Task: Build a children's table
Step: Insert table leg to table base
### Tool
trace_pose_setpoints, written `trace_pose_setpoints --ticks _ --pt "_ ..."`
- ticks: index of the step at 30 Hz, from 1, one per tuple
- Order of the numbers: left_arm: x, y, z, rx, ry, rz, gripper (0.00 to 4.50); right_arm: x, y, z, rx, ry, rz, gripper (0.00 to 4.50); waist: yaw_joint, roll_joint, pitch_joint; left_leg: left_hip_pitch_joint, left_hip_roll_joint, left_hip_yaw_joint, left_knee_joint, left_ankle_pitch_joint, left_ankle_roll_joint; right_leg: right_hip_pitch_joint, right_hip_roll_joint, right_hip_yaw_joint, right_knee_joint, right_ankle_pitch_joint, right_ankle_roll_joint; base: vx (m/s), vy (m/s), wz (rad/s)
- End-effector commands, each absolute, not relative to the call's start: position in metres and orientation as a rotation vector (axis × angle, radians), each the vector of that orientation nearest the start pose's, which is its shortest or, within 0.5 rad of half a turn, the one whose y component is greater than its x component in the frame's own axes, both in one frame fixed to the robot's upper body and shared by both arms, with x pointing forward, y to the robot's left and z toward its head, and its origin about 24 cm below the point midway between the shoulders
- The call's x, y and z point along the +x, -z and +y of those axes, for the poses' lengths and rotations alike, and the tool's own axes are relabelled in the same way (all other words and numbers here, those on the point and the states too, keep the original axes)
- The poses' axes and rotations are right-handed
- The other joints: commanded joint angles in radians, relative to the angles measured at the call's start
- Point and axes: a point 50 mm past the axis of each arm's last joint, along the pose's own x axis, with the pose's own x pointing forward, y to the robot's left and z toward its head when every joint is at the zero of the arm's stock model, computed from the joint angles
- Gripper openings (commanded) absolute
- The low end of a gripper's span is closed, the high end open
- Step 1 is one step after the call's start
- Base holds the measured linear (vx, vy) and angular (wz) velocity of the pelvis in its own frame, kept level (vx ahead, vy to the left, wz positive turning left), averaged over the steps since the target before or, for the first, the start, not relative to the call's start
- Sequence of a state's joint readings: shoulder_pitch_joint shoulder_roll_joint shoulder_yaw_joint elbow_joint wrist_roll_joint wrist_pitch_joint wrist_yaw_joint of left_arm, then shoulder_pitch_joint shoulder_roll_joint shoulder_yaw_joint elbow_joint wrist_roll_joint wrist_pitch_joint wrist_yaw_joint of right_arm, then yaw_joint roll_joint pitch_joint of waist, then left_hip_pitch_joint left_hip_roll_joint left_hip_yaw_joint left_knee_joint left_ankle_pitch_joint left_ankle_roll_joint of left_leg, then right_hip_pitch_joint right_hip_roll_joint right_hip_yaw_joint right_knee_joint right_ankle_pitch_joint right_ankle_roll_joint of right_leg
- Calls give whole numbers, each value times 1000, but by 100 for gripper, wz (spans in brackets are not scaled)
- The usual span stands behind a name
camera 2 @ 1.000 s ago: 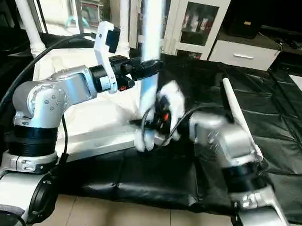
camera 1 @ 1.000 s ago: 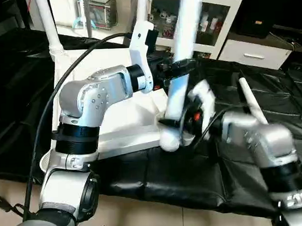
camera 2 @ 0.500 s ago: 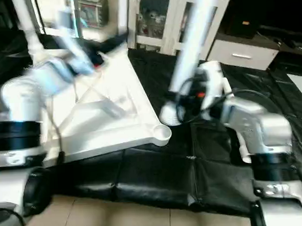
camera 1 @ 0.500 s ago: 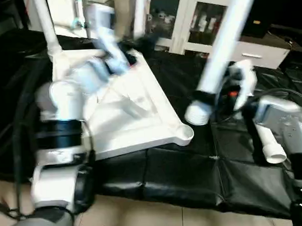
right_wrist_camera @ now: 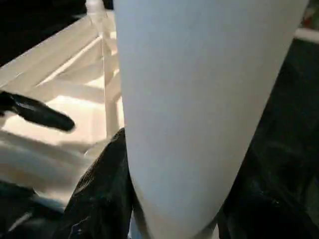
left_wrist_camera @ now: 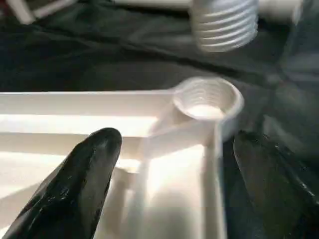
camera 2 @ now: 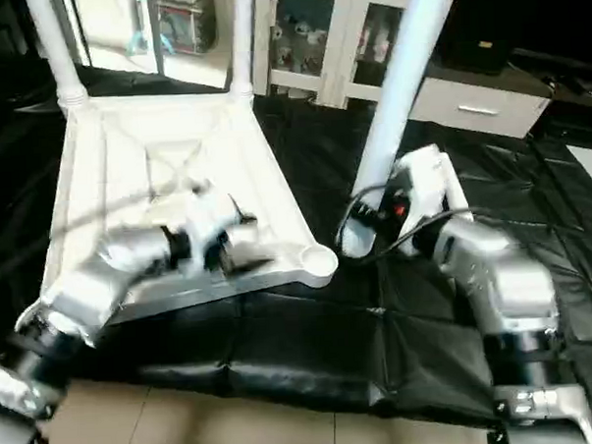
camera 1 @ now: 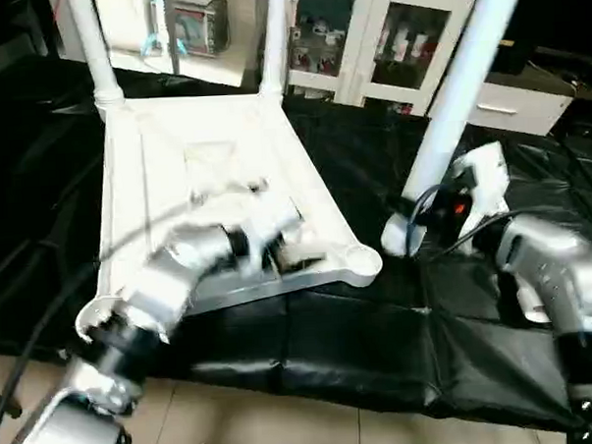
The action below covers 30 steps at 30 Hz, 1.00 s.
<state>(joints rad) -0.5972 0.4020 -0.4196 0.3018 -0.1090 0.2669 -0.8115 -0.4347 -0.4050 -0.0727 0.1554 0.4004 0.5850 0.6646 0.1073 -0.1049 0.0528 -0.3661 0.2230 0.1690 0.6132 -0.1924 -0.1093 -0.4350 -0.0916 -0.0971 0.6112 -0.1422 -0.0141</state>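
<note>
**Leg Held Close to an Open Corner Hole**

While the right gripper (camera 1: 415, 238) squeezes one white leg (camera 1: 455, 107) near its fat screw end, that end hangs just beside the open corner hole (left_wrist_camera: 207, 97) of the white table top (camera 1: 152, 179). It is not in the hole yet. The leg leans, with its thin end pointing up and away from the gripper.

The table top lies upside down on the black mat (camera 1: 380, 346). Its crossed ribs face up. Two legs (camera 1: 89, 44) already stand in the far corners.

The left gripper (left_wrist_camera: 169, 184) sits right over the rim of the table top, next to the open hole. Its two black fingers (left_wrist_camera: 75, 184) are spread wide and hold nothing. One finger is over the inside of the top and the other is out past the edge.

What could go wrong? The leg is tilted, so its screw end may meet the hole crooked and jam. The top may also slide on the mat when the leg pushes on it, because the open left gripper is not holding it. The long leg may slip or twist in the right gripper too.
</note>
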Motion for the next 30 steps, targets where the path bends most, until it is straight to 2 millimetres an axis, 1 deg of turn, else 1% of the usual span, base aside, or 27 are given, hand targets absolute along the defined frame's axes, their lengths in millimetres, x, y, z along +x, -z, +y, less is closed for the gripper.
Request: trace_pose_setpoints --ticks 1,4,6,8,9,10,13,14,16,17,18,19,21,22,23,24,26,28,30 --pt "321 -85 98 496 1139 261 409 317 -114 -189 97 -662 206 186 -2 13 -70 6 6 5 -83 -208 -44 66 -49 44 -72 -318 -89 0 0 0" --pt "319 -83 98 508 1168 272 409 317 -114 -188 94 -664 201 186 -7 15 -69 7 7 4 -83 -219 -44 64 -49 44 -74 -337 -86 0 0 0" --pt "319 -77 100 542 1201 303 409 316 -113 -188 78 -671 199 186 -8 16 -70 7 7 3 -83 -212 -41 64 -49 44 -73 -324 -89 0 0 0" --pt "320 -75 101 547 1201 312 409 316 -112 -188 74 -673 200 186 -9 15 -71 6 6 4 -82 -205 -40 65 -48 45 -70 -307 -93 0 0 0" --pt "321 -74 101 549 1198 319 409 316 -112 -189 70 -673 201 186 -10 15 -72 5 6 4 -82 -194 -37 65 -47 45 -68 -287 -99 0 0 0" --pt "322 -73 102 553 1190 326 391 316 -112 -189 65 -673 204 186 -10 16 -72 6 6 4 -81 -192 -38 66 -47 45 -66 -280 -102 0 0 0" --pt "328 -68 101 528 1137 373 391 314 -109 -188 52 -676 216 186 -9 18 -72 9 7 5 -81 -198 -38 65 -48 46 -66 -263 -120 0 0 0" --pt "328 -68 99 520 1138 376 377 314 -107 -187 49 -678 220 186 -9 16 -71 7 7 5 -81 -199 -37 67 -48 46 -66 -264 -121 0 0 0" --pt "328 -67 96 498 1142 393 355 313 -106 -187 49 -682 225 186 -7 16 -71 7 7 5 -81 -204 -35 67 -50 46 -68 -276 -122 0 0 0" --pt "328 -66 96 490 1141 402 352 313 -106 -187 51 -682 226 186 -7 20 -71 7 7 5 -82 -205 -35 68 -50 46 -67 -279 -124 0 0 0" --pt "328 -66 95 491 1140 410 343 313 -105 -186 51 -684 227 186 -7 17 -71 7 7 5 -81 -206 -32 68 -50 46 -69 -282 -124 0 0 0" --pt "329 -65 95 490 1123 436 343 312 -105 -186 49 -685 229 186 -7 22 -70 7 8 4 -82 -209 -33 68 -50 46 -69 -283 -125 0 0 0" --pt "330 -63 93 489 1113 461 311 312 -104 -186 44 -685 231 186 -9 19 -70 8 7 5 -82 -215 -32 67 -48 45 -70 -288 -124 0 0 0" --pt "330 -63 92 479 1115 466 311 312 -104 -186 44 -686 231 186 -9 18 -70 7 6 5 -81 -215 -30 67 -48 45 -71 -292 -123 0 0 0" --pt "329 -64 89 470 1122 470 300 312 -104 -186 43 -686 232 186 -9 18 -70 7 6 5 -81 -215 -29 68 -49 45 -72 -301 -119 0 0 0" --pt "329 -64 88 464 1126 474 286 312 -104 -185 43 -686 232 186 -7 21 -70 8 7 4 -81 -214 -28 67 -51 46 -73 -304 -120 0 0 0" --pt "329 -65 86 487 1112 478 268 312 -103 -186 40 -686 233 186 -7 19 -71 6 7 4 -81 -211 -25 68 -49 45 -73 -299 -122 0 0 0" --pt "329 -64 85 502 1109 484 257 312 -103 -186 39 -687 234 186 -7 19 -71 6 7 4 -80 -209 -21 68 -50 45 -73 -302 -120 0 0 0" --pt "328 -63 85 532 1116 499 234 312 -103 -185 37 -689 234 186 -7 19 -70 6 6 4 -81 -212 -19 68 -50 44 -75 -313 -116 0 0 0"
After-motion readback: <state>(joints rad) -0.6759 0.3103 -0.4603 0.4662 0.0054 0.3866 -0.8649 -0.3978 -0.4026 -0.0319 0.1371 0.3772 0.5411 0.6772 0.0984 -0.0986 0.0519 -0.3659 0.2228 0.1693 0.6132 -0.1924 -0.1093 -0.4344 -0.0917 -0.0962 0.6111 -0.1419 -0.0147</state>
